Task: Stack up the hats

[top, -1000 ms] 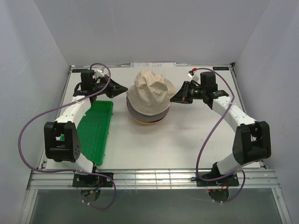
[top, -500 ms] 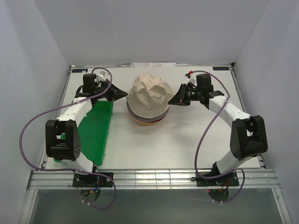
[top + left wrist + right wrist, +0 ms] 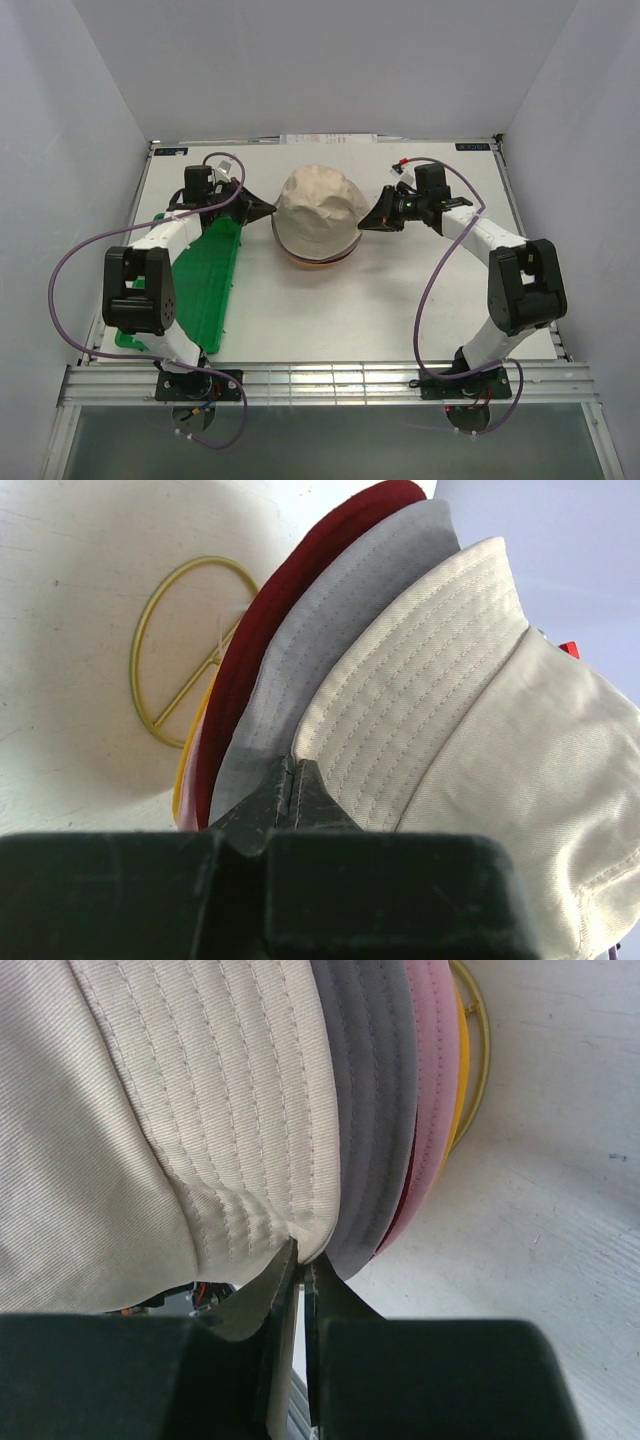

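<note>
The beige bucket hat (image 3: 320, 208) sits on top of the stack at the table's middle. The rims of the hats under it show as a thin band at the front (image 3: 318, 262). In the left wrist view the beige brim (image 3: 420, 680) lies over the grey hat (image 3: 330, 630), the dark red hat (image 3: 290, 580) and a yellow-orange edge (image 3: 183, 780). In the right wrist view the beige brim (image 3: 230, 1090) overlies the grey (image 3: 370, 1090) and pale pink (image 3: 432, 1080) hats. My left gripper (image 3: 268, 210) (image 3: 292, 768) and right gripper (image 3: 368, 222) (image 3: 300, 1255) are each shut on the beige brim, on opposite sides.
A green tray (image 3: 200, 280) lies under my left arm at the table's left. The gold wire frame (image 3: 180, 650) shows on the table beneath the stack. White walls enclose the table on three sides.
Both grippers have moved down and toward the near side with the beige brim. The beige hat sits lower over the stack and covers more of the grey hat.
</note>
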Robot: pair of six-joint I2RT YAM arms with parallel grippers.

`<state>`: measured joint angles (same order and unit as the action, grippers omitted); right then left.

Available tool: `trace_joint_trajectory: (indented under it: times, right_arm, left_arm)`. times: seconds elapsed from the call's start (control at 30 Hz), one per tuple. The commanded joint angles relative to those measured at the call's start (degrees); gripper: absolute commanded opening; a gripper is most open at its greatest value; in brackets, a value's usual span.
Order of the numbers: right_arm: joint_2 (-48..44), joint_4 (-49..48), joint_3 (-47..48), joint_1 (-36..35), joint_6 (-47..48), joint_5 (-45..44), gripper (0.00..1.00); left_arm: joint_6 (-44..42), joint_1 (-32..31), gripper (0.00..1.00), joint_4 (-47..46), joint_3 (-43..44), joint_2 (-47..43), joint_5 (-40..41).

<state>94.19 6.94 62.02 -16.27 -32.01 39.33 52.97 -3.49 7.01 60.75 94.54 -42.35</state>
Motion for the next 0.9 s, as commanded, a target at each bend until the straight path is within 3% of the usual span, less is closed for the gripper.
trace_joint_trajectory:
  times: [0.0,0.43,0.53,0.87]
  right_arm:
    - [2.05,1.14,-1.55,-0.25,2.48,-1.63,0.08]
    - [1.52,2.46,-1.47,-0.51,4.15,-1.98,0.08]
    - [0.56,3.08,-0.67,-0.51,4.15,-1.63,0.12]
    - [-2.34,4.84,2.75,-0.60,3.80,0.13,0.32]
  left_arm:
    - [-2.43,0.32,0.00,2.57,-1.69,1.43,3.59]
    - [-6.30,0.23,0.00,6.87,1.03,2.05,4.82]
    - [-7.09,0.23,0.00,8.37,3.49,1.61,4.47]
    - [-7.71,0.24,0.40,10.40,8.06,-0.23,2.89]
